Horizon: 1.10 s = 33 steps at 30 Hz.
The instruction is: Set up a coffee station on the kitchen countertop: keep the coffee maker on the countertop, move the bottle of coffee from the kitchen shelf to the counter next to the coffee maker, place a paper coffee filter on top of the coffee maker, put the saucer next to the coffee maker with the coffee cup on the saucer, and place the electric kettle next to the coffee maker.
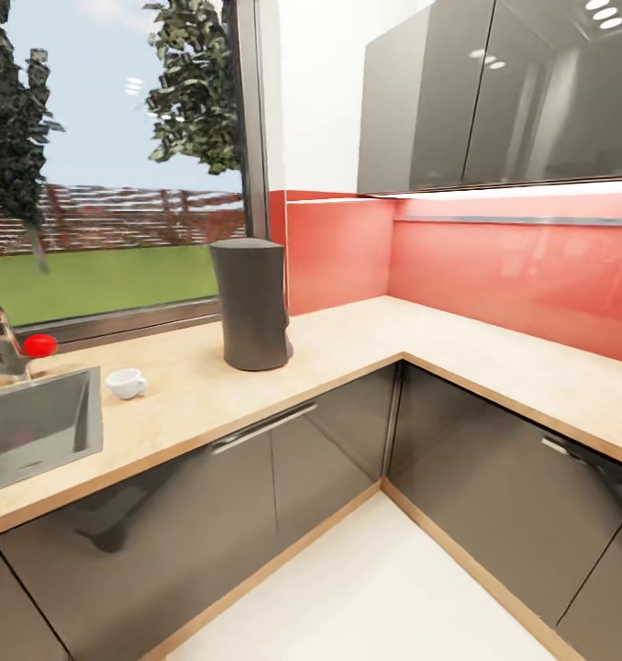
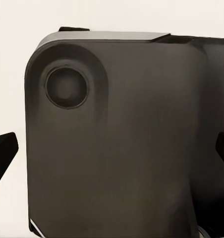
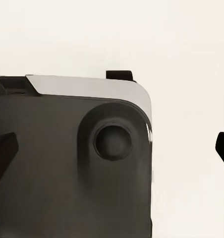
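Observation:
The coffee maker (image 1: 252, 308), a tall charcoal-grey body seen from its back, stands on the light wood-grain kitchen countertop (image 1: 348, 341) in front of the window. A small white coffee cup (image 1: 127, 383) sits on the counter to its left, close to the sink. In the left wrist view my left gripper (image 2: 112, 151) is open, with dark fingertips (image 2: 4, 153) at the picture's edges, over a dark machine body (image 2: 117, 144) and pale floor. My right gripper (image 3: 112, 151) is likewise open over a dark body (image 3: 67, 173), holding nothing.
A steel sink (image 1: 31, 427) with a faucet and red knob (image 1: 39, 345) is at the left. The counter turns a corner and runs along a red backsplash (image 1: 504, 266) under dark wall cabinets (image 1: 494, 92). Glossy grey base cabinets (image 1: 283, 477) border the pale floor (image 1: 366, 597).

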Available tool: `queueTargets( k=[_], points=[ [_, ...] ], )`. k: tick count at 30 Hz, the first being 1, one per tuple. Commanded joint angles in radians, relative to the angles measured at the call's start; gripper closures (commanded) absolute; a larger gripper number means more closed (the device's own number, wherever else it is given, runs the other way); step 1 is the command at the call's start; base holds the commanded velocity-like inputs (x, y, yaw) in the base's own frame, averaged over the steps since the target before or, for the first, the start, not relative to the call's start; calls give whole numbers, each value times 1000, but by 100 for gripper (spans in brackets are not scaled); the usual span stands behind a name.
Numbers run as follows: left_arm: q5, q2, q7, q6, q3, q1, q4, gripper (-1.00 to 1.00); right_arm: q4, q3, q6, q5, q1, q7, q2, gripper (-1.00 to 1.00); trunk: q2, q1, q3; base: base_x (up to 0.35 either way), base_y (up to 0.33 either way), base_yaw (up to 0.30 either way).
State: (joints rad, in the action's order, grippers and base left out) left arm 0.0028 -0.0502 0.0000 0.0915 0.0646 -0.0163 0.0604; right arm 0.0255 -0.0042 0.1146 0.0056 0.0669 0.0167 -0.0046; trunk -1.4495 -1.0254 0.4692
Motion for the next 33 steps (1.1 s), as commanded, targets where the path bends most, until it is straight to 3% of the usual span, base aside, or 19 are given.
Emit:
queueTargets(
  k=[1, 15, 33],
  points=[
    [0, 0, 0, 1, 6, -1, 1, -100, -1, 0, 3, 1, 1, 2, 0, -100, 0, 0, 1, -206, 197, 280],
    [1, 0, 0, 2, 6, -1, 2, -100, -1, 0, 3, 1, 1, 2, 0, -100, 0, 0, 1, -164, 243, 280],
    [1, 0, 0, 2, 6, -1, 2, -100, -1, 0, 4, 1, 1, 2, 0, -100, 0, 0, 1, 29, 290, 279]
  ],
)
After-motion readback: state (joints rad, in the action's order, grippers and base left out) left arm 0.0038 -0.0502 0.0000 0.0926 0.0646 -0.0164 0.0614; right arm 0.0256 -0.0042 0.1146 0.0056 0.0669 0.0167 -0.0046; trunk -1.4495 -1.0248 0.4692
